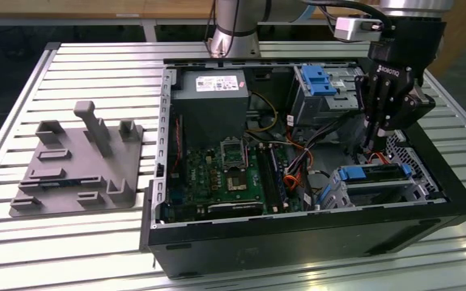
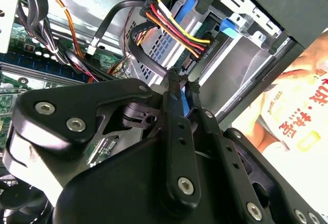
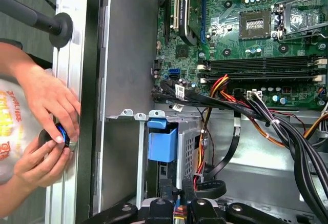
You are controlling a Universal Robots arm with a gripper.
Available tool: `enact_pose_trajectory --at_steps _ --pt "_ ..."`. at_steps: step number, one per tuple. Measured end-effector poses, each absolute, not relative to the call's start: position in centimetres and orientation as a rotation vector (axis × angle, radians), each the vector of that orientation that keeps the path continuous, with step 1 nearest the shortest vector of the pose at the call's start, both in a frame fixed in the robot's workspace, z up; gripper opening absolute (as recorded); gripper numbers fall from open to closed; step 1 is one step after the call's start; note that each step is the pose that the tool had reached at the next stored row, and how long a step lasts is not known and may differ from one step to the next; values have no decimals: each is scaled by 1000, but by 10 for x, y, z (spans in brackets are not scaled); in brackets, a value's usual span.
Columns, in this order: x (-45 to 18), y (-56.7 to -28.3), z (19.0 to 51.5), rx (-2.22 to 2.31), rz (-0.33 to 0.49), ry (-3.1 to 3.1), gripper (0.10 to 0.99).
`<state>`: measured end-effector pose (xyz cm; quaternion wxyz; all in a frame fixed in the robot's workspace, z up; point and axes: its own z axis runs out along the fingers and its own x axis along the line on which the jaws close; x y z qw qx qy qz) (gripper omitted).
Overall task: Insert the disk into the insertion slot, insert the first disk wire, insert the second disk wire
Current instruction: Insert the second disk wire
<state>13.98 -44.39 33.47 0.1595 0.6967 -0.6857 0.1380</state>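
Item: gripper (image 2: 183, 80), inside the open computer case (image 1: 298, 233); fingers (image 2: 177, 131) drawn narrow, a sliver of blue between them; tips against the dark plug end of the coloured wire bundle (image 2: 177, 29); whether they actually clamp that plug cannot be told.

Just beneath the tool: the disk (image 1: 383, 173), standing on edge in the insertion slot (image 1: 387, 193), its blue carrier handle (image 3: 163, 143) towards the case middle; the insertion step judged done.

Beside the tips: black flat cable (image 3: 234, 142), looping loose.

Wires: judged in hand, the first at most; neither plug can be confirmed as seated.

Hidden: the disk's connector edge, behind the fingers in both wrist views; which wire is which is unclear.

Farther from the tool: motherboard (image 1: 233, 176); larger cage with blue latch (image 1: 322, 85).

Outside the case wall: a person's hands (image 3: 51, 101), busy with a small dark object.

Farthest: grey fixture plate (image 1: 79, 163) on the slatted table (image 1: 79, 242).
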Motion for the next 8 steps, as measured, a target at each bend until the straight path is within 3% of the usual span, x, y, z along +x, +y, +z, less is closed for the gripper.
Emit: enact_pose_trajectory --at_steps 8 --pt "144 -444 335 1991 393 -1959 196"
